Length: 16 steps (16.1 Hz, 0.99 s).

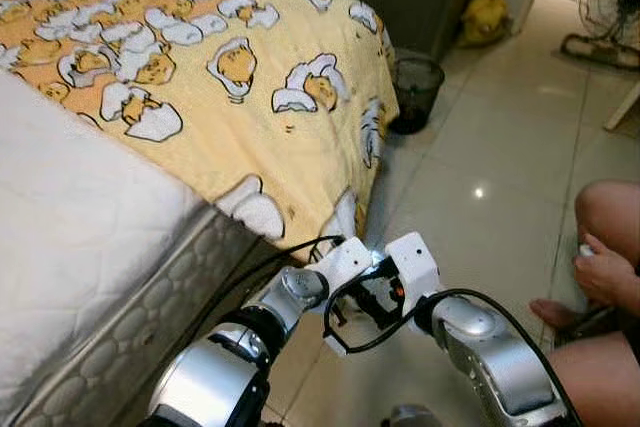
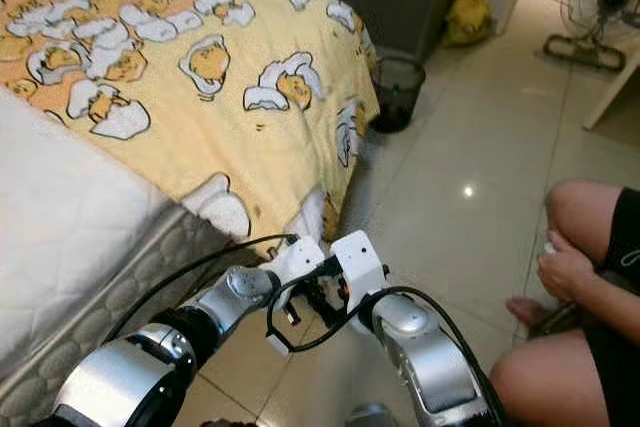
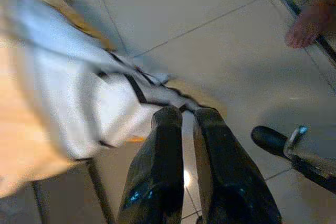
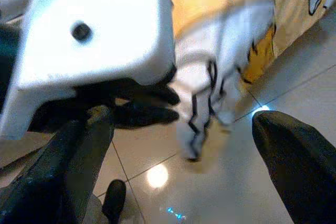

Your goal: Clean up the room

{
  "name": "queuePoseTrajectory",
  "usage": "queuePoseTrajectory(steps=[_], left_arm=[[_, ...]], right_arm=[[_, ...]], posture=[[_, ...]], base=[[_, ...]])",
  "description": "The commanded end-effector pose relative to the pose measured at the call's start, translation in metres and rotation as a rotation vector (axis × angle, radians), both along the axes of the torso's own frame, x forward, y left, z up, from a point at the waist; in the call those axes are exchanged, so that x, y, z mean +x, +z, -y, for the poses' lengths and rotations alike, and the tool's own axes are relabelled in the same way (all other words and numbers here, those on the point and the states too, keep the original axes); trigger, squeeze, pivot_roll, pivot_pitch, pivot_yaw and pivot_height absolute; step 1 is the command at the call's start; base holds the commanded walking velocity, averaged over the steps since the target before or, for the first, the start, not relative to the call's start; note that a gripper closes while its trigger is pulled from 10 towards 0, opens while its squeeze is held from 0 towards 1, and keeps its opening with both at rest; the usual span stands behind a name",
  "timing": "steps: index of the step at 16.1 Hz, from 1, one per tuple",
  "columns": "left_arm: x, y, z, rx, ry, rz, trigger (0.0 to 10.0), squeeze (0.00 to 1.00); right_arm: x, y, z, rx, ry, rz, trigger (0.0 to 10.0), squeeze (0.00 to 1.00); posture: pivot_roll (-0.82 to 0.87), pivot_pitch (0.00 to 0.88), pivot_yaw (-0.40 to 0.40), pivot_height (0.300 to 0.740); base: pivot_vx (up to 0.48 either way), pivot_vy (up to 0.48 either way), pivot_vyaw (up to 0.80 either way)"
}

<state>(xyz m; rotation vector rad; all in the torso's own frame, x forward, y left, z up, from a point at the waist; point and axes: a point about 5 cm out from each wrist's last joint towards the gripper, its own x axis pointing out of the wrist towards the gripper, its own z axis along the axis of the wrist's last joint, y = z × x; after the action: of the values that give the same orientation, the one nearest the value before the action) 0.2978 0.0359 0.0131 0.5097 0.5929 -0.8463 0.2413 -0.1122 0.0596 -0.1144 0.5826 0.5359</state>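
Note:
A yellow blanket printed with egg cartoons covers the bed, and its corner hangs down toward the tiled floor. Both grippers are low at that corner. In the left wrist view, my left gripper has its fingers almost together, tips pinching the edge of the white and yellow cloth, with floor showing in the narrow gap. My right gripper stands wide open beside the left gripper's white housing, facing the hanging corner with nothing between its fingers.
A bare white mattress lies at the left. A black mesh bin stands past the bed's foot, with a yellow bag and a fan beyond. A person sits close on the right, a bare foot on the floor.

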Motion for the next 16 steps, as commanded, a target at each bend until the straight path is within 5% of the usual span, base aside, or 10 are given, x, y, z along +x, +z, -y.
queuePoseTrajectory(steps=[1,3,7,8,12,16], left_arm=[[0.001,0.001,0.0,-0.007,0.011,0.01,10.0,1.0],[0.006,0.005,0.0,-0.026,0.05,0.035,10.0,1.0],[0.024,0.027,0.006,-0.23,0.275,0.057,10.0,1.0],[0.03,0.034,0.002,-0.264,0.352,0.085,10.0,0.0],[0.05,0.049,-0.037,-0.29,0.565,0.231,10.0,0.0],[0.06,0.08,-0.1,-0.341,0.819,0.494,10.0,0.0]], right_arm=[[0.003,0.001,0.002,-0.006,-0.015,0.017,10.0,0.0],[0.011,0.001,0.0,-0.002,-0.031,0.033,10.0,0.0],[0.023,-0.002,0.006,0.062,-0.146,0.028,10.0,0.0],[0.025,-0.003,0.006,0.07,-0.158,0.027,10.0,0.0],[0.036,-0.007,0.012,0.117,-0.241,0.035,10.0,0.0],[0.056,-0.003,0.019,0.173,-0.316,0.12,10.0,0.0]], posture=[[-0.35,0.066,0.08,0.74],[-0.34,0.043,0.08,0.74],[-0.31,0.005,0.077,0.74],[-0.3,0.0,0.076,0.74],[-0.26,0.0,0.077,0.74],[-0.2,0.0,0.063,0.74]], base=[[0.0,0.0,0.0],[0.0,0.0,0.0],[0.0,0.0,0.35],[0.0,0.0,0.63],[0.0,0.0,0.55],[0.0,-0.223,0.46]])
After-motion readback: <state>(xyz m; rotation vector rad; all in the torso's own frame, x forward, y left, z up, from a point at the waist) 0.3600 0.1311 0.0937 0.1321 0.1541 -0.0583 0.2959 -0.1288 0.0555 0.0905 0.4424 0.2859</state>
